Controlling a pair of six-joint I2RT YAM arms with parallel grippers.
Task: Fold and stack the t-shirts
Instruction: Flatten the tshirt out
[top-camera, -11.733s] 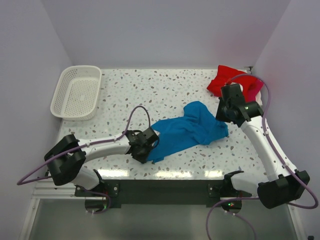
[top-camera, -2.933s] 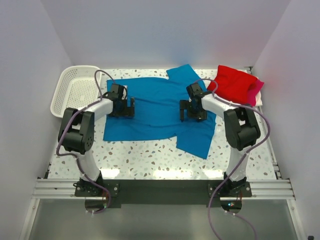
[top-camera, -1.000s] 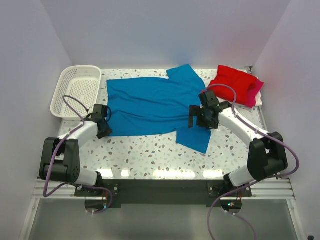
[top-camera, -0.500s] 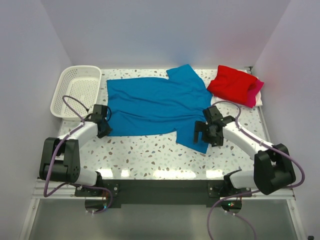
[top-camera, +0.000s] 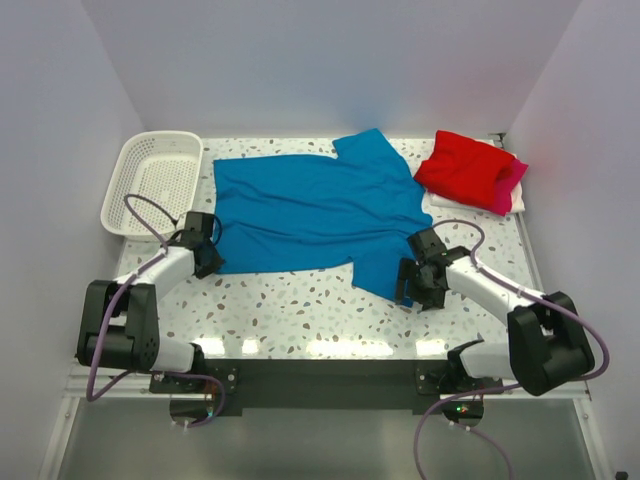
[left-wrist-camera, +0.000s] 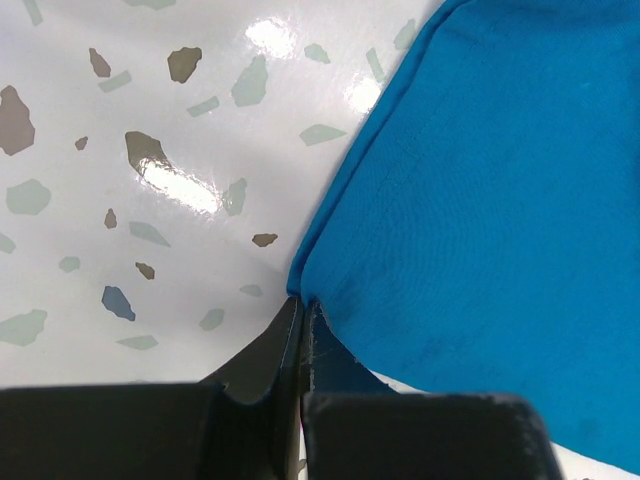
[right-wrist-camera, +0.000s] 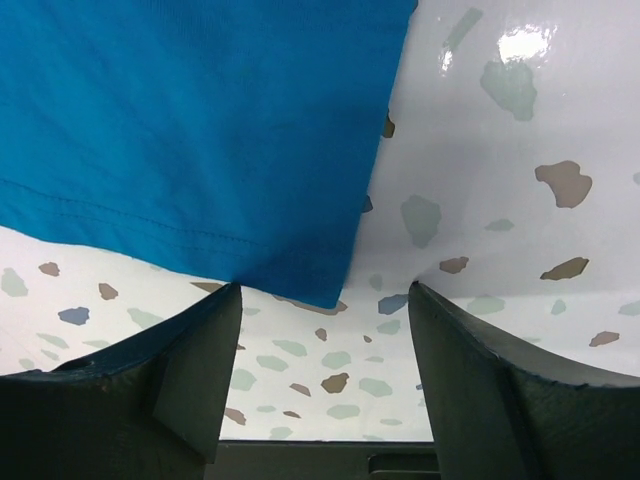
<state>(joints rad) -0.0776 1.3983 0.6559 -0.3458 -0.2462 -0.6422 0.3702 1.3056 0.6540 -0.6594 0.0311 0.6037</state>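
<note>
The bright blue t-shirt (top-camera: 300, 210) lies spread flat across the middle of the table. My left gripper (top-camera: 207, 258) sits at its near left corner. In the left wrist view the jaws are pressed together (left-wrist-camera: 300, 303), pinching the corner of the blue cloth (left-wrist-camera: 480, 200). My right gripper (top-camera: 410, 288) stands open at the near tip of the right sleeve. In the right wrist view the sleeve corner (right-wrist-camera: 310, 285) lies between the spread fingers (right-wrist-camera: 205, 360). The red t-shirt (top-camera: 468, 168) lies folded at the back right on the magenta-pink one (top-camera: 506, 192).
A white mesh basket (top-camera: 128, 195) stands at the back left, just behind my left arm. The speckled table (top-camera: 290, 305) runs bare along the near strip in front of the blue shirt. Walls close in on both sides.
My right gripper has slid toward the near edge, down the sleeve to its tip, and its jaws have opened and begun to close. My left gripper has shut on the shirt's corner.
</note>
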